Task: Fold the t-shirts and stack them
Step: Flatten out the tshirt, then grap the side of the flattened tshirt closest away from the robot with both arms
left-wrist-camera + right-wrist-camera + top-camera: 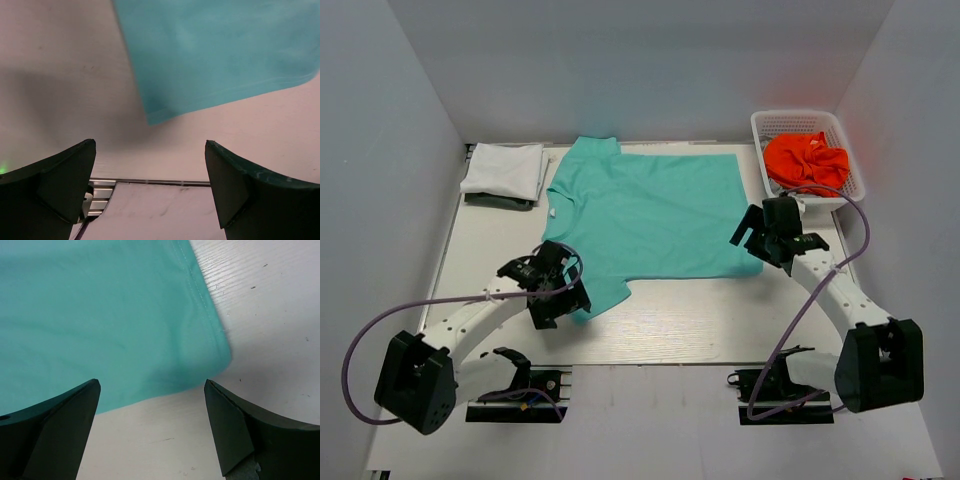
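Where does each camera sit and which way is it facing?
Top external: above and behind, looking down at table and teal t-shirt; left arm, right arm show.
Left wrist: on left arm, facing down at a shirt corner; left gripper shows.
Right wrist: on right arm, facing down at another corner; right gripper shows.
All share the shirt.

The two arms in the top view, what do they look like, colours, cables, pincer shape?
The left arm and right arm have white links between chunky black joint housings. A thin lavender cable loops alongside each. The left pincer and right pincer each have two broad wedge-shaped fingers, dark green-black up close. No markings show.
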`<state>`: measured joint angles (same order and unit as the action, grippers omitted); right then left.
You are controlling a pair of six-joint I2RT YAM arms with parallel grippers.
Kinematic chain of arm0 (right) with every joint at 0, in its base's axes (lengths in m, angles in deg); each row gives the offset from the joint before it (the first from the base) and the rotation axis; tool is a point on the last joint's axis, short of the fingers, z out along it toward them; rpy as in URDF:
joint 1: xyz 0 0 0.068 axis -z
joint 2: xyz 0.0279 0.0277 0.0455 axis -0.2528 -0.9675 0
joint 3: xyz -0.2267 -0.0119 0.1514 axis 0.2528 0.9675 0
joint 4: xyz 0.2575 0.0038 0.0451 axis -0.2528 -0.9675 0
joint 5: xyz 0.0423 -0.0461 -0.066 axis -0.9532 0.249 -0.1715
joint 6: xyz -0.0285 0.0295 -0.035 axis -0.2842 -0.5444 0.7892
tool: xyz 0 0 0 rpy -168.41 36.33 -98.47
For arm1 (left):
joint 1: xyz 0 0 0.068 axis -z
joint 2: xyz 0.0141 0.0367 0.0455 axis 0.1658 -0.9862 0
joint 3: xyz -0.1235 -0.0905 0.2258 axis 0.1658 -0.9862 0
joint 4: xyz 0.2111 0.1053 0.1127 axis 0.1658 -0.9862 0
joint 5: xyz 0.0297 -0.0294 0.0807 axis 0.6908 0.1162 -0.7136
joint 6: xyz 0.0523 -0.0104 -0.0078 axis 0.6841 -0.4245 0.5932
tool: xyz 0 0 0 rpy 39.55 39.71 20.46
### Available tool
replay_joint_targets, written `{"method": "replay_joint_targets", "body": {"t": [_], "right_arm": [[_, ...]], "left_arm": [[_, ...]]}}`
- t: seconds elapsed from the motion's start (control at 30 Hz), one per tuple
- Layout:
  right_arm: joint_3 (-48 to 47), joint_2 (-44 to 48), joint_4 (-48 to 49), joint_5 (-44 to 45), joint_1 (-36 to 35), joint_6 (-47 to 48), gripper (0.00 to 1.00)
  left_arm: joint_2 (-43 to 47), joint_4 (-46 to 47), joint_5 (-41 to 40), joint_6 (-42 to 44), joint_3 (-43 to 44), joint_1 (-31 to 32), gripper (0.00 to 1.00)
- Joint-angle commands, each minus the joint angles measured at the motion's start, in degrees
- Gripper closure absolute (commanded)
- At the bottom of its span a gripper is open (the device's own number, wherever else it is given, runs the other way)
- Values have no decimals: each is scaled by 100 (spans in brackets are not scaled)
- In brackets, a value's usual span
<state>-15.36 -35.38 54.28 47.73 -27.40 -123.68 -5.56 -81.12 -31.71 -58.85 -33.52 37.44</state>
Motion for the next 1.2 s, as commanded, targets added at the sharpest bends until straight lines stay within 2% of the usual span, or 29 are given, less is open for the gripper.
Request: {"method": "replay_joint_targets", "body": {"t": [0.0,0.13,0.23,0.27,0.3,0.33,0.6,0.63,0.67,0.8,0.83,0.9,0.93,0.97,1.17], "right_arm": [[215,339,191,222,36,-379,10],[339,445,25,389,63,-511,10],[418,506,-169,565,89,-590,10],[488,515,-169,539,89,-573,10],[523,524,-169,478,89,-564,10],[558,568,-108,381,89,-538,10],[919,314,-63,310,106,-512,10],[936,278,-107,336,115,-538,10],[945,165,-125,328,124,-634,10],[980,-73,-29,380,150,-740,11],[972,-178,93,511,159,-766,13],[902,-319,112,608,194,-802,16],[832,-415,182,652,212,-828,27],[779,-442,252,723,221,-837,33],[664,-776,446,504,335,-995,34]], "left_arm": [[158,257,168,-413,-375,31,0],[-254,1012,528,-414,-639,31,11],[-509,1242,529,-414,-763,31,24],[-562,1243,442,-414,-763,31,29],[-615,1243,380,-414,-763,31,37],[-694,1304,257,-414,-763,31,41],[-1168,1199,-253,-414,-386,-83,47],[-1221,1199,-254,-362,-385,-83,50],[-1222,1199,-254,-361,-385,-83,54],[-1511,1260,-306,-308,-228,-83,85],[-1590,1191,-306,-308,-227,-83,100],[-1591,1190,-368,-308,-148,-83,100],[-1591,1190,-368,-308,-148,-13,100],[-1591,1190,-368,-308,-148,-13,100],[-1223,1419,-35,-256,-516,-13,100]]}}
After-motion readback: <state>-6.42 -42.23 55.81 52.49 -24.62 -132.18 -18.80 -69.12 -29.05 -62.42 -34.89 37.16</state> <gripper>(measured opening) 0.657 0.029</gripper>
